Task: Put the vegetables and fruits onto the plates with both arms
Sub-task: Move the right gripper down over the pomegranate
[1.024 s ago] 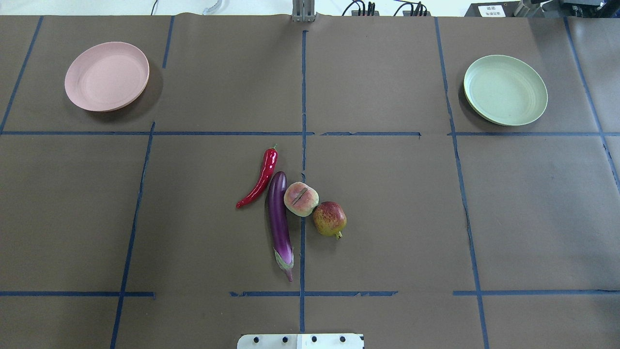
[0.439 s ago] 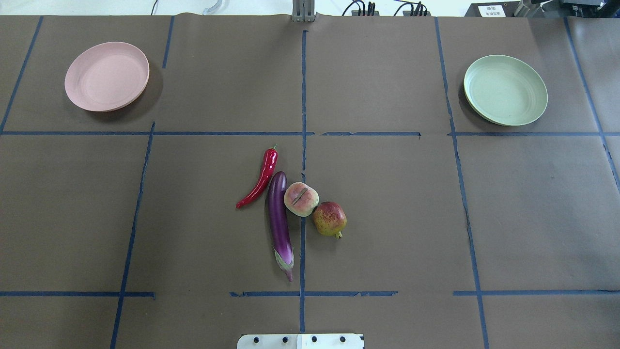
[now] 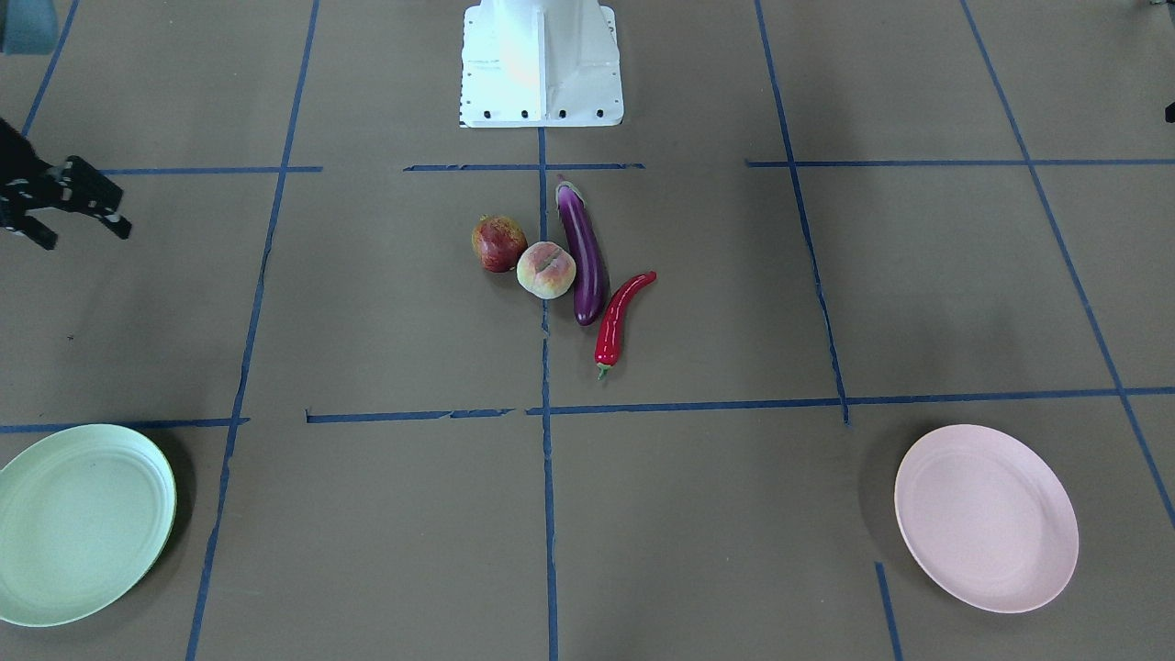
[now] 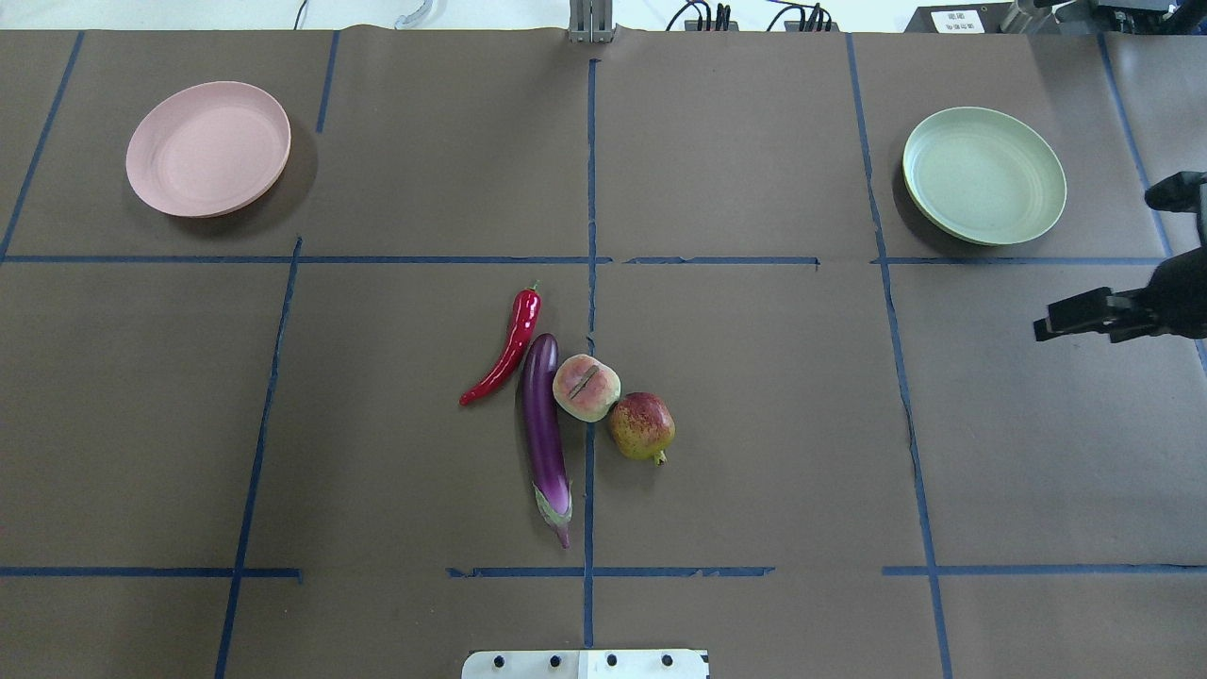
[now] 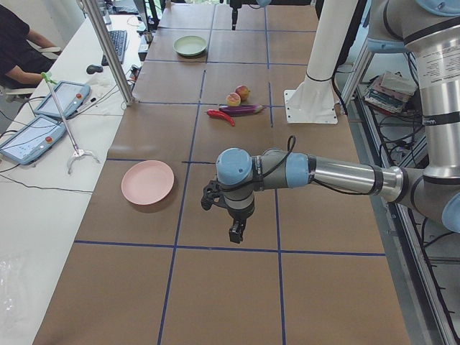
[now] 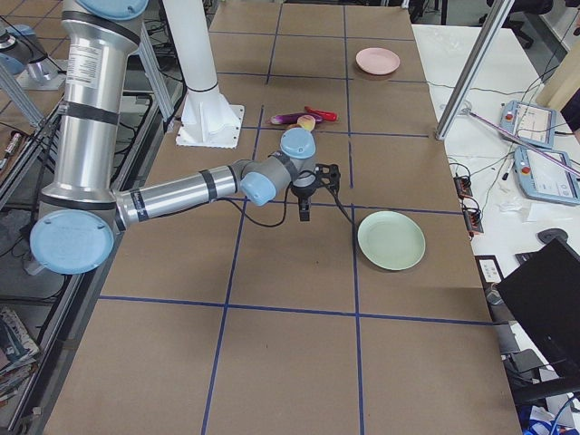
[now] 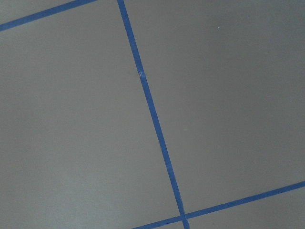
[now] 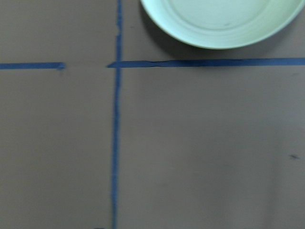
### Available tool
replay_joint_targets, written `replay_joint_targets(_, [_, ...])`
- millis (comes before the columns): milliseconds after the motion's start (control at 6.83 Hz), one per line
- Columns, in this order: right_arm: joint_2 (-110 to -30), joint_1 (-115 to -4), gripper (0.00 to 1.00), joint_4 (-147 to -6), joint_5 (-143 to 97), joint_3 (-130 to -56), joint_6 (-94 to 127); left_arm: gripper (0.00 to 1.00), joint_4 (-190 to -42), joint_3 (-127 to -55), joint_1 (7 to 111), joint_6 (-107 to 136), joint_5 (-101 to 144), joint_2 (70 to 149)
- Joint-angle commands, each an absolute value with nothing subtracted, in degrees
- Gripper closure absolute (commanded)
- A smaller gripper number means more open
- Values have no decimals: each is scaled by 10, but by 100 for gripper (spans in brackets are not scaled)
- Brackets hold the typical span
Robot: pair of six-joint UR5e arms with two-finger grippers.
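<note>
The purple eggplant (image 4: 545, 434), red chili (image 4: 504, 354), pale peach (image 4: 586, 387) and dark red fruit (image 4: 641, 426) lie close together at the table's middle. The pink plate (image 4: 208, 148) sits far left and the green plate (image 4: 983, 174) far right; both hold nothing. My right gripper (image 4: 1094, 264) is open and empty at the right edge, just near of the green plate, which also shows in the right wrist view (image 8: 224, 21). My left gripper (image 5: 223, 219) shows only in the exterior left view, hovering near the pink plate (image 5: 147, 182); it is open.
The white base block (image 4: 585, 663) stands at the near edge, in front of the produce. Blue tape lines (image 4: 589, 189) grid the brown table cover. A side bench with tablets (image 5: 43, 115) and a metal post (image 5: 108, 50) lies beyond the far edge.
My right gripper has come into the overhead view at the right edge, near the green plate. The produce and plates have not moved.
</note>
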State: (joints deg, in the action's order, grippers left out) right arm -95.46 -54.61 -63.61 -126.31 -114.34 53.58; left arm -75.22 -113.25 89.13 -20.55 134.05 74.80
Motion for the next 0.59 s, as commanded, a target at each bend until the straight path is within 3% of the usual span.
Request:
replay_joint_targets(0, [-834, -419, 0, -639, -1193, -1144, 695, 0, -752, -1131, 891, -204, 1341, 748])
replay_joint_targets(439, [-608, -283, 1, -884, -1070, -1127, 743, 0, -752, -1129, 891, -203, 1345, 748])
